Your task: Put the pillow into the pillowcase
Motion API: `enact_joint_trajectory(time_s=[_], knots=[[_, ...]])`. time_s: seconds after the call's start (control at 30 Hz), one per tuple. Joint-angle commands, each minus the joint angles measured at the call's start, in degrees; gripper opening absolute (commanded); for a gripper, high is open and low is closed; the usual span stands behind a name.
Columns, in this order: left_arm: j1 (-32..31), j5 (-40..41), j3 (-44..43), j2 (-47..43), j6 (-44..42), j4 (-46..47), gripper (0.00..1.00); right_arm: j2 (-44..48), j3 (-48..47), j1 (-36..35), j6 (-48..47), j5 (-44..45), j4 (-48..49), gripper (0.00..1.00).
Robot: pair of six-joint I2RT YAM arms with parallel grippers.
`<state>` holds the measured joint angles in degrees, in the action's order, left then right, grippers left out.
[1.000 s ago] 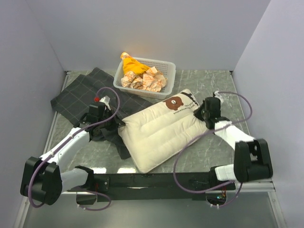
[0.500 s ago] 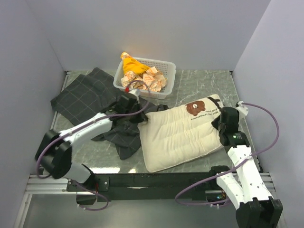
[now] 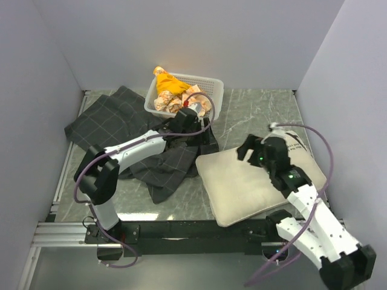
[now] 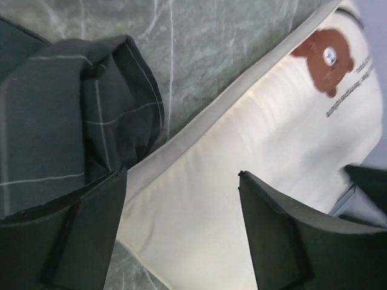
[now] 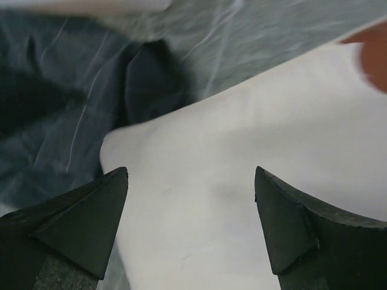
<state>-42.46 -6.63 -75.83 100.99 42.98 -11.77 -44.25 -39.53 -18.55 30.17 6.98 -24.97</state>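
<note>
The cream pillow (image 3: 239, 187) lies flat at the near right of the table, its bear-face end (image 4: 323, 57) toward the far right and partly under my right arm. The dark checked pillowcase (image 3: 112, 121) spreads over the far left, with a bunched part (image 3: 172, 163) touching the pillow's left edge. My left gripper (image 3: 198, 130) hovers open over the pillow's far-left edge (image 4: 199, 199), nothing between its fingers (image 4: 78, 232). Above the pillow's left half (image 5: 242, 121) my right gripper (image 3: 247, 151) also stands open, holding nothing. The pillowcase (image 5: 72, 90) shows just beyond the pillow's corner.
A white basket (image 3: 211, 90) with yellow and patterned cloths stands at the back centre, just behind my left gripper. Grey walls close in the left, back and right sides. A black rail (image 3: 181, 229) runs along the near edge.
Both grippers have gone from shut to open and let go. The pillow slid right and toward the near edge. My left arm stretched right; my right gripper swung left over the pillow.
</note>
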Motion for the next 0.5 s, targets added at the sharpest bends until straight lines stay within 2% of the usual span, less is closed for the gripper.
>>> enact_joint_trajectory(time_s=[0.0,0.03,0.07,0.17,0.23,0.3,0.47], knots=[[1.5,6.3,2.3,-10.5,-1.0,-1.1,0.81,-5.2,-2.7,-12.5,-4.9,2.4,5.0,0.92],[1.8,6.5,5.7,-12.4,-0.9,-1.7,0.84,-6.6,-2.8,-14.2,-6.7,3.0,5.5,0.93],[1.9,9.7,7.5,-14.1,-0.9,-2.4,0.84,-9.2,-2.9,-17.7,-7.5,4.9,5.4,0.94],[1.9,15.8,15.2,-22.7,-0.4,-4.5,0.9,-13.6,-3.4,-22.4,-10.0,6.5,4.7,0.96],[1.9,18.2,20.9,-25.4,-0.4,-5.4,0.93,-14.9,-4.0,-28.8,-10.2,8.9,3.6,0.99],[1.3,18.5,24.2,-28.4,-0.2,-5.3,0.95,-17.2,-4.8,-34.6,-9.6,12.9,1.2,1.0],[-1.9,18.6,32.2,-28.8,0.3,-2.4,0.97,-26.8,-6.6,-42.0,-5.9,20.1,-3.8,1.0]])
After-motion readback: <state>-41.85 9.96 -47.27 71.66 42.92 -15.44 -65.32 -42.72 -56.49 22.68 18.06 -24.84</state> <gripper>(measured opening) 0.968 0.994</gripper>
